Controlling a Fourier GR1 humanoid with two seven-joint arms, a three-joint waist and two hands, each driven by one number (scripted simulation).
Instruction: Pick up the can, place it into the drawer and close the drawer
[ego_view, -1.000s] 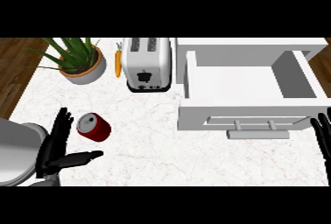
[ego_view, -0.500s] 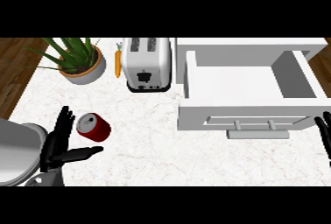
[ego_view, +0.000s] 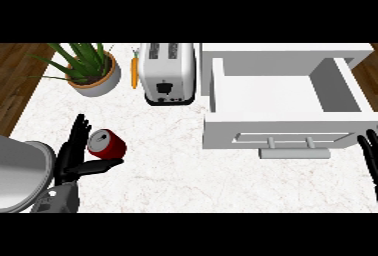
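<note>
white marbled counter (ego_view: 184, 175), smooth top. left hand (ego_view: 77, 152) wide open, fingers straight up along the left side of the can (ego_view: 106, 144), thumb out beneath it, not curled round it. can is a red cylinder standing upright on the counter, grey lid up. right hand (ego_view: 368, 152) open at the right edge, resting. boxy white drawer (ego_view: 284, 135) open, bar handle in front. beyond: toaster (ego_view: 169, 72), carrot (ego_view: 134, 74), potted plant (ego_view: 92, 67).

Grey forearm, black left hand (ego_view: 74, 155), black right hand (ego_view: 368, 152).
</note>
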